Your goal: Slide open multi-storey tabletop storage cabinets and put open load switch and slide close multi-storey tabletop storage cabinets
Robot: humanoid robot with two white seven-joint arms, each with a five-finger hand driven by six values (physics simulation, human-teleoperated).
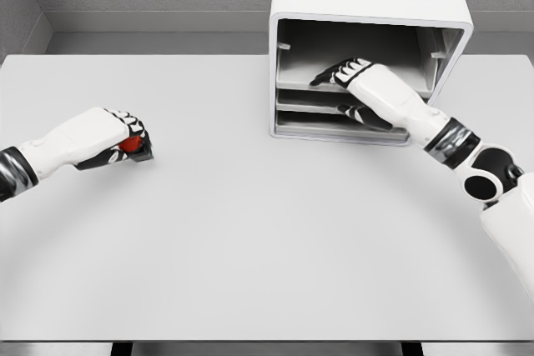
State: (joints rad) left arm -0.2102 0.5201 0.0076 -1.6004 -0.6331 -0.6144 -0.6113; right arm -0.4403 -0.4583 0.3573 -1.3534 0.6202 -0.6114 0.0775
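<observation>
At the left of the table [250, 248], the left hand [125, 141] lay low over the surface, its fingers curled around the load switch [131, 146], of which only a red part and a dark edge showed between them. The switch was therefore held at the table's left side, well apart from the cabinet.

At the right rear stood the storage cabinet [367, 6], a white shell with its front face open toward the robot. Inside it, grey trays were stacked in levels. The right hand [344, 74] reached into the upper level, fingers extended and loosely spread over the top tray [367, 85]. The thumb appeared to sit lower, near the front lip of the tray below. It gripped nothing that could be confirmed; whether the fingertips pressed on the tray floor could not be determined.

Judged step: drawing the top tray out. To do this well, the right hand should hook or press firmly on the tray and pull straight along the rails toward the robot, avoiding any sideways load that could bind the tray or drag the whole cabinet forward. The tray should come out far enough to leave an unobstructed opening from above. The left hand should keep its grip closed and wait clear of the pulling path.
</observation>
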